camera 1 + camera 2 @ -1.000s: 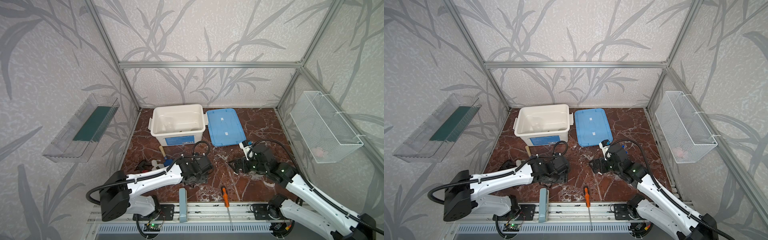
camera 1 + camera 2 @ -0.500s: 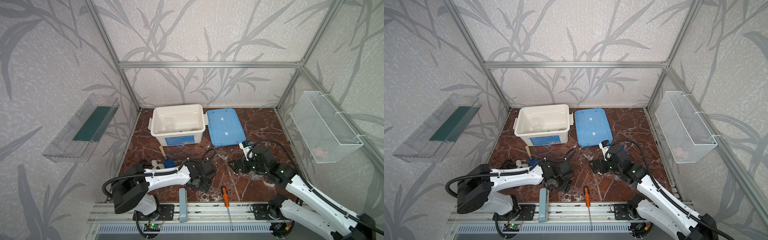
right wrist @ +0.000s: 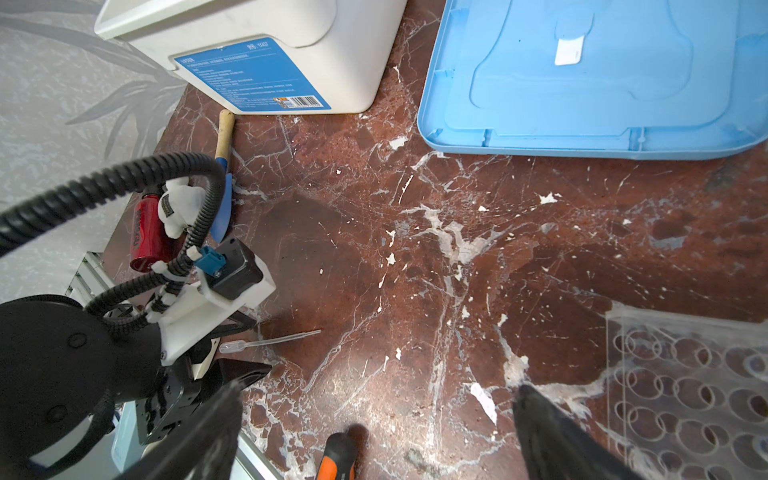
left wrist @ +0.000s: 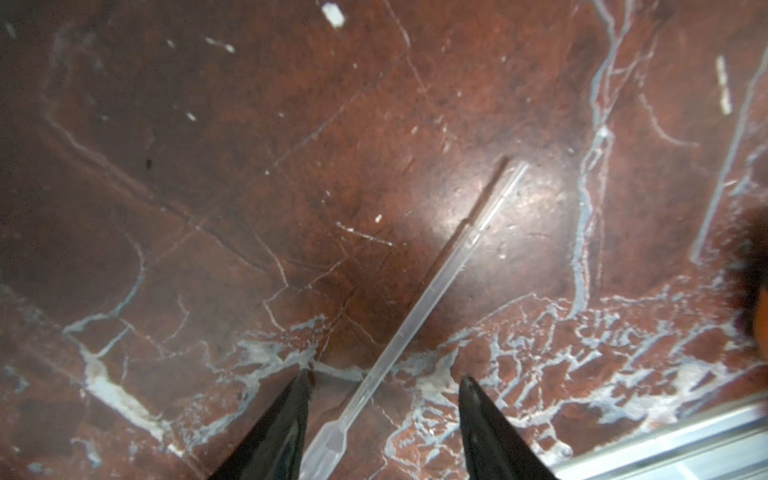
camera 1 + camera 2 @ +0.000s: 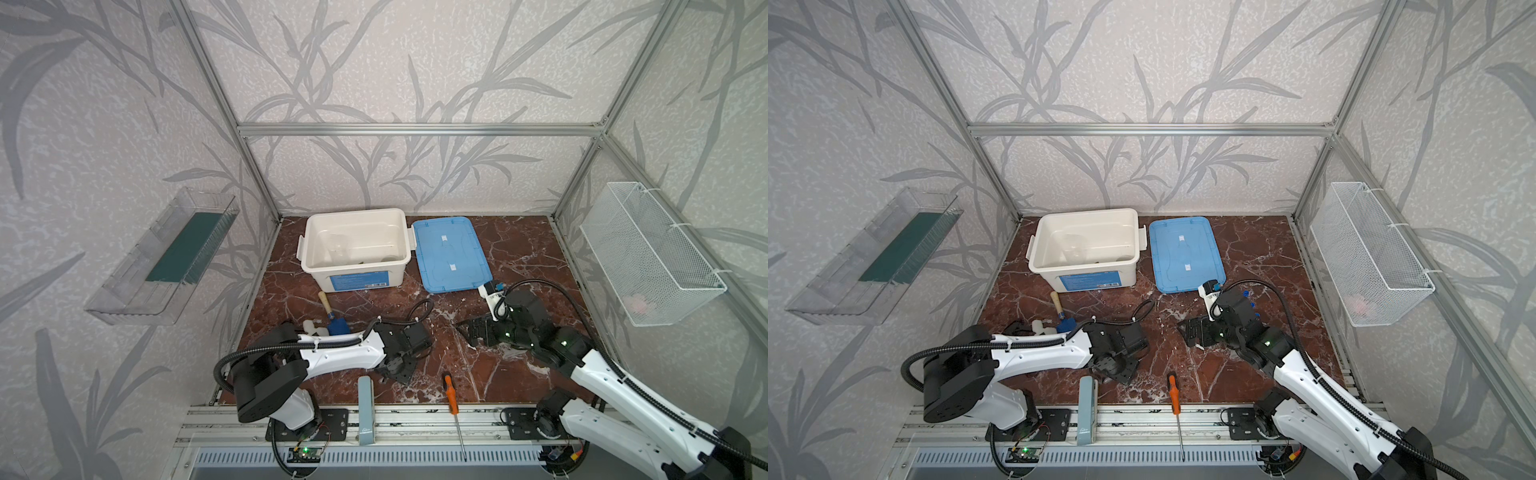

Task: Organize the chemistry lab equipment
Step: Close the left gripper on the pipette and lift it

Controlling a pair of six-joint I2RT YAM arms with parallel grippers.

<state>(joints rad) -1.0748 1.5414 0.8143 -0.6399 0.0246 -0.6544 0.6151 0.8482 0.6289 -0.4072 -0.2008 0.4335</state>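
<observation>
We judge the task partly done: the white bin (image 5: 353,212) holds something clear, but the clear pipette (image 4: 432,286) lies on the surface (image 4: 208,166) between our spread left fingers (image 4: 284,424), not pinched. The right fingers (image 3: 552,432) are spread, empty, near the honeycomb rack (image 3: 685,382).

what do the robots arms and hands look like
Left arm and right arm: white shells, round black joints, ribbed black cables looping outside. Left hand and right hand: pointed black fingers. Small green lights dot the right arm.

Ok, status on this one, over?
Left gripper open, fingers straddling the clear pipette. Right gripper open, empty, near the tube rack. Screwdriver close by, not blocking.
</observation>
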